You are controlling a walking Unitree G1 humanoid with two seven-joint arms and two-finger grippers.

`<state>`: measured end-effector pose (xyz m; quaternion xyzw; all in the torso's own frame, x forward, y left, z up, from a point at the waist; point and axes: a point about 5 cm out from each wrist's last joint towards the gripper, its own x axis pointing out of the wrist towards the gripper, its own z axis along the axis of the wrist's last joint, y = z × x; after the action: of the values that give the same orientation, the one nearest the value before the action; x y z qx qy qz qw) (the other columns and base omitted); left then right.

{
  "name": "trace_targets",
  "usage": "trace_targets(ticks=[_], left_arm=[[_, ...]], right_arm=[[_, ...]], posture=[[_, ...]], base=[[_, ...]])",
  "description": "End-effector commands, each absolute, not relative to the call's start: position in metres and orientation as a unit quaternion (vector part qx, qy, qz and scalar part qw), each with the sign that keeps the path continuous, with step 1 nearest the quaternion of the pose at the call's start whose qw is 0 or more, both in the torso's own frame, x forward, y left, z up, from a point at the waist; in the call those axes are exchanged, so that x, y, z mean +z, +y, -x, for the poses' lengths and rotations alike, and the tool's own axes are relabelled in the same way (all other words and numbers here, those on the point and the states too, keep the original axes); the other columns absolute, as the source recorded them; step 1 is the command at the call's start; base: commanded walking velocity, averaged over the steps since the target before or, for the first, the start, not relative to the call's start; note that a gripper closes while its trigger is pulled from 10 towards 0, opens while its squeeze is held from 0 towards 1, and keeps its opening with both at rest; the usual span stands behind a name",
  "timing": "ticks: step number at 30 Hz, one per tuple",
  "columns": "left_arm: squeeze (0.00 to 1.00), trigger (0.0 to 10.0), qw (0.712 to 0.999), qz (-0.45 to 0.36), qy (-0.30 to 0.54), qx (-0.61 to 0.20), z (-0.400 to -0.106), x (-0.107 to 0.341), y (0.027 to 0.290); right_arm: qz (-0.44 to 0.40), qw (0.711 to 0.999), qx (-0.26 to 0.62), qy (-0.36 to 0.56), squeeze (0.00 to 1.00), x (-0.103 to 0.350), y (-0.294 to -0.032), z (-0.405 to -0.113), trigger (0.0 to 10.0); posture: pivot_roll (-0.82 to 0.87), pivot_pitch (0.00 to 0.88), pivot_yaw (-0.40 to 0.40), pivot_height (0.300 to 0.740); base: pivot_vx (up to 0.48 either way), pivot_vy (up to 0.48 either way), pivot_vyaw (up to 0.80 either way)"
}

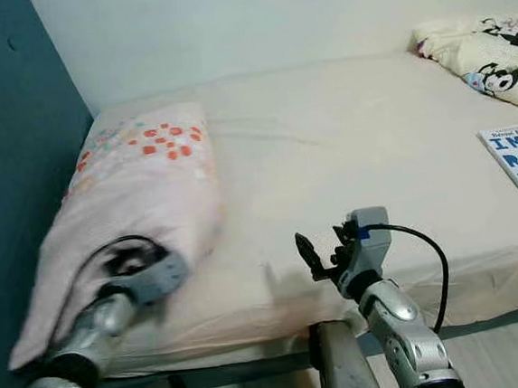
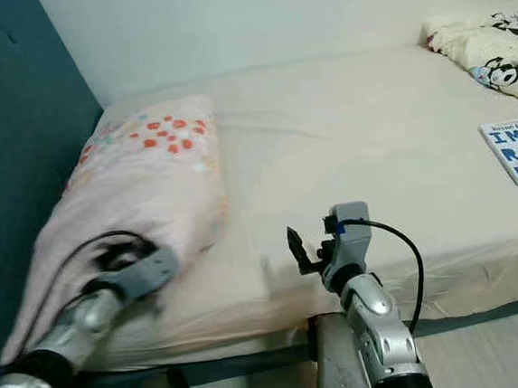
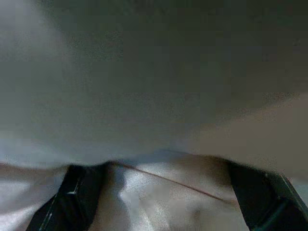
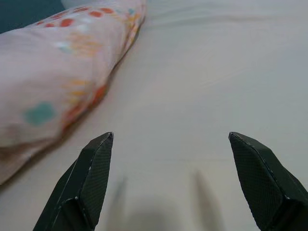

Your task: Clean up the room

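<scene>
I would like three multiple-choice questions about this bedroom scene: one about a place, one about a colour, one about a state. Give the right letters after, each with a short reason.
1. Where does the book lie?
A. on the bed's right side
B. on the pillow
C. on the floor

2. What colour is the headboard?
A. white
B. red
C. teal

3. How is the right gripper?
A. shut on the book
B. open above the sheet
C. shut on the pillow

Answers: 1 A, it rests on the bed by the right edge. 2 C, the panel beside the pillow is teal. 3 B, its fingers stand apart with bare sheet between.
</scene>
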<state>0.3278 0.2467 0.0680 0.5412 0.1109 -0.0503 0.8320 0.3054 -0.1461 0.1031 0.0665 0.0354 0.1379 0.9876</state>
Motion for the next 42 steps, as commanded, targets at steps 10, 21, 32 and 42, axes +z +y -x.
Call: trace_targets(ticks=[10,21,32,42], left_arm=[[0.0,10.0,0.817,-0.516,0.232,-0.109,-0.293,0.032,0.275],[0.0,10.0,0.808,-0.351,0.308,-0.359,-0.231,-0.016,0.234],[0.0,10.0,0.813,-0.138,0.215,-0.523,-0.224,0.071,0.227],[0.0,10.0,0.954,0.127,-0.019,-0.272,-0.308,0.104,0.199]], right_arm=[[-0.062,0.983,0.171,0.037,0.0,0.106,-0.137,-0.316,10.0],[-0.054,0.981,0.184,0.033,0.0,0.112,-0.137,-0.323,10.0],[-0.064,0.978,0.197,0.039,0.0,0.11,-0.136,-0.334,10.0],[-0.06,0.968,0.144,0.196,0.0,0.036,-0.141,-0.321,10.0]], posture=[[-0.09,0.121,0.014,0.559],[-0.08,0.087,0.005,0.559],[-0.06,0.025,0.003,0.559],[-0.03,0.0,-0.025,0.559]], base=[[0.0,0.0,0.0],[0.0,0.0,0.0],[0.0,0.0,0.0],[0.0,0.0,0.0]])
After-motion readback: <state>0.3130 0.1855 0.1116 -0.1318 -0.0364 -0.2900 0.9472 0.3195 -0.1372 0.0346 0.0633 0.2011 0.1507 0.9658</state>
